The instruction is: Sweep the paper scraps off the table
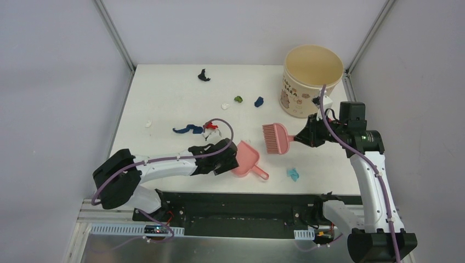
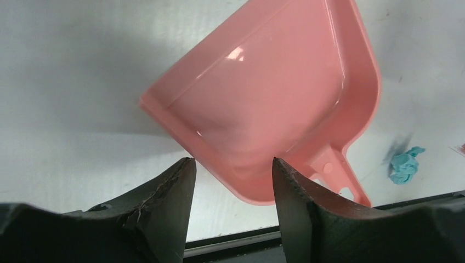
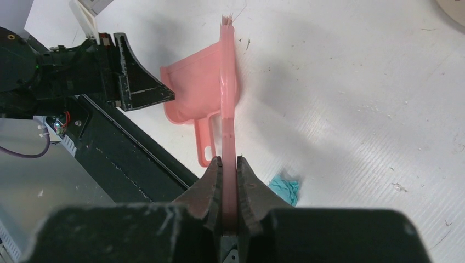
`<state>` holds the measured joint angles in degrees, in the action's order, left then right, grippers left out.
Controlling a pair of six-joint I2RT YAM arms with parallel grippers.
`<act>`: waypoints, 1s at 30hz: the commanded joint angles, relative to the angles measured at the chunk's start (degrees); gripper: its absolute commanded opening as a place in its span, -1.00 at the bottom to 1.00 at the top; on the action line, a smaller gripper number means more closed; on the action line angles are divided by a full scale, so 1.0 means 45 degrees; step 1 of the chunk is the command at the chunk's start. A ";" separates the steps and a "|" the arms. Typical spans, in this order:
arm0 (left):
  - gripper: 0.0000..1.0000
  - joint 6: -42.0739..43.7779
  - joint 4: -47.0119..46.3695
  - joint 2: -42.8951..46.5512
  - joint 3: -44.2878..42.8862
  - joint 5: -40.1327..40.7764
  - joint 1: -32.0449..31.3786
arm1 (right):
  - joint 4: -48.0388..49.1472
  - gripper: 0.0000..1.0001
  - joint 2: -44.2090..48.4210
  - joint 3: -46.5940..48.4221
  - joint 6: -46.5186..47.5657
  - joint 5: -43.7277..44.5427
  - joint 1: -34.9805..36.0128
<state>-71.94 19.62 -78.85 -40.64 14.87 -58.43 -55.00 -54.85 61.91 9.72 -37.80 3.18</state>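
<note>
I am counting eight paper scraps [image 1: 188, 129] lying on the white table [image 1: 164, 93], all tiny and crumpled. One black scrap [image 1: 203, 75] is sitting far back. A green scrap [image 1: 239, 99], a dark blue scrap [image 1: 259, 101] and a white scrap [image 1: 225, 106] are sitting close together in the middle. Another white scrap [image 1: 148, 124] is lying alone on the left. A long blue scrap is lying just beside a red-and-white scrap [image 1: 210, 127]. One teal scrap [image 1: 293, 174] is resting near the front edge, away from the others.

There are one pink dustpan [image 1: 245, 158], one pink brush [image 1: 276, 138] and one beige bucket [image 1: 299, 96]. The bucket is standing at the far right corner. The dustpan is lying flat near the front, with its handle pointing toward the teal scrap. The brush is hanging just beside the dustpan, between it and the bucket.

The left arm is stretching across the table, right in front of the long blue scrap and the red-and-white one. The left end effector [image 2: 233, 164] is half open and holding nothing. One side of the dustpan is sitting in the gap between its fingers, and I cannot tell if they are touching it. The right end effector [image 3: 229, 161] is squeezing tight on the brush handle.
</note>
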 commanded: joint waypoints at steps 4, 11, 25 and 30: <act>0.06 0.0451 -0.0116 -0.1876 -0.1791 -0.1442 -0.0046 | 0.0470 -1.00 0.0588 0.0031 -0.0127 -0.0467 -0.0219; -0.13 0.1314 -0.0127 -0.2513 -0.2126 -0.1550 -0.0082 | 0.0456 -1.00 0.0893 -0.0094 -0.0117 -0.0428 -0.0353; -0.93 0.7649 0.1752 -0.4472 -0.5740 -0.2321 0.0902 | 0.0216 -1.00 0.0974 0.0366 -0.0162 -0.0364 -0.0586; -1.00 1.1056 0.2880 -0.5309 -0.7721 -0.2662 0.0949 | -0.0377 -1.00 0.0969 0.0925 0.0119 0.0534 -0.0628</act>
<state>-38.46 27.90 -101.16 -68.62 5.48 -54.11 -55.83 -51.72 61.78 9.52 -37.78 0.93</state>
